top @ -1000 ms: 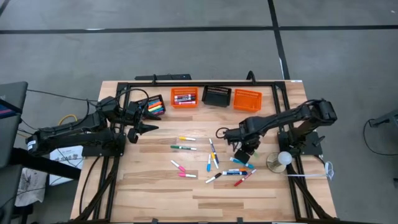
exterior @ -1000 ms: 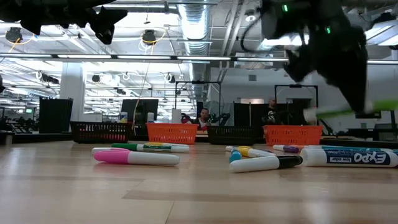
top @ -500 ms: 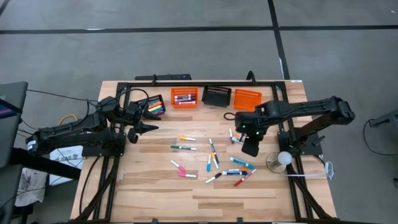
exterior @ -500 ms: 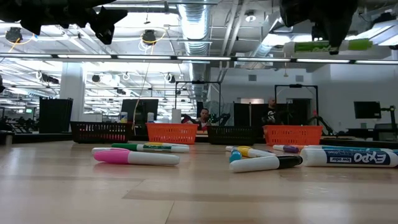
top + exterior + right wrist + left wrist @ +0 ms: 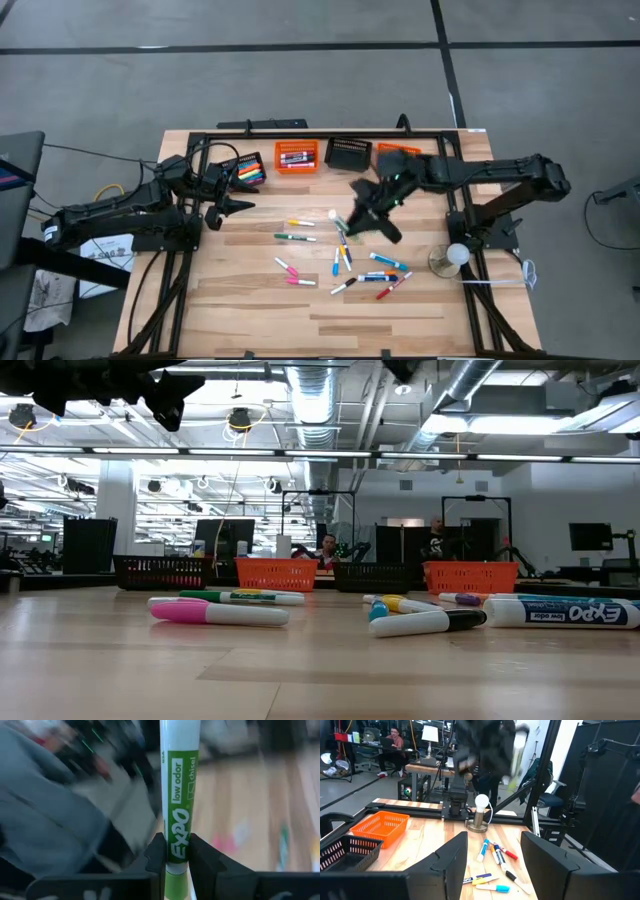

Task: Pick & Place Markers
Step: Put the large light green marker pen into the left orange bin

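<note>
My right gripper (image 5: 352,218) hangs over the middle of the table, shut on a green marker (image 5: 178,795) with a white end. Several more markers (image 5: 345,258) in pink, blue, green, yellow and black lie flat on the wood below and to its near side. My left gripper (image 5: 492,865) stands open and holds nothing at the table's left (image 5: 232,207), pointing level toward the right. In the low view only the left gripper (image 5: 168,398) shows, at the top; the held marker is above that picture. My right gripper pinches the green marker's labelled barrel (image 5: 178,851) between its two fingers (image 5: 156,856), by the printed brand name and toward the pale green end. The fingers lie across the marker and reach in from the table's right. It hangs clear of the table.
Along the far edge stand a black basket (image 5: 250,170) filled with markers, an orange basket (image 5: 297,156), a black basket (image 5: 348,153) and an orange basket (image 5: 398,158) partly under my right arm. A small lamp with a white bulb (image 5: 455,257) stands at the right. People sit beyond the table.
My right gripper has risen from the marker pile near the table's right and swung toward the left and far side, rolling its wrist. The green marker has come up with it, from nearly level just above the table to steeply upright, and out of the low view's top.
</note>
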Robot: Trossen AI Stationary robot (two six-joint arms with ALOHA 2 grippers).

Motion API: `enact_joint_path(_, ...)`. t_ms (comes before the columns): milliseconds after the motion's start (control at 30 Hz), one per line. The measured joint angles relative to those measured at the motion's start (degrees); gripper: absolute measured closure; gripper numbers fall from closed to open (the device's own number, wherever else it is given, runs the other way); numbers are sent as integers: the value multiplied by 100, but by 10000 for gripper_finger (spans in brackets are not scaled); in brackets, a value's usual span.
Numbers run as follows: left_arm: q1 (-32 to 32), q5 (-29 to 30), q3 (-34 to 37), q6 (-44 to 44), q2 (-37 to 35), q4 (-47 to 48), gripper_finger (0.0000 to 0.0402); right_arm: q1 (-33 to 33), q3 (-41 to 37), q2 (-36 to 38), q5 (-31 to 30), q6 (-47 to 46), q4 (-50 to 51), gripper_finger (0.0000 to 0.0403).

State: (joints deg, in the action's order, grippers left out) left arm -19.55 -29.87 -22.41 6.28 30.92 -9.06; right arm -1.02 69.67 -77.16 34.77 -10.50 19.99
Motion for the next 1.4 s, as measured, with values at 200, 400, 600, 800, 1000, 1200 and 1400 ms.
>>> enact_joint_path(200, 0, -2, 0, 0, 0, 0, 217, -306, 0, 0, 1247, 50, -2491, 355)
enact_joint_path(400, 0, -31, 0, 0, 0, 0, 217, -339, 0, -7, 1319, 43, -2681, 355)
enact_joint_path(600, 0, -37, 0, 0, 0, 0, 217, -339, 8, -268, 1143, -139, -2608, 355)
enact_joint_path(800, 2, -39, 0, 5, 0, 0, 217, -483, -23, -553, -31, -254, -1593, 355)
enact_joint_path(1000, 6, -42, 0, 16, -8, -15, 217, -845, 2, -1005, -1174, -248, -1295, 355)
enact_joint_path(1200, 15, -41, 0, 0, 0, -42, 217, -1238, 369, -1626, -1576, -93, -1125, 355)
enact_joint_path(1400, 17, -41, 0, 1, 0, -44, 217, -1604, 1389, -2448, -1755, 356, -348, 355)
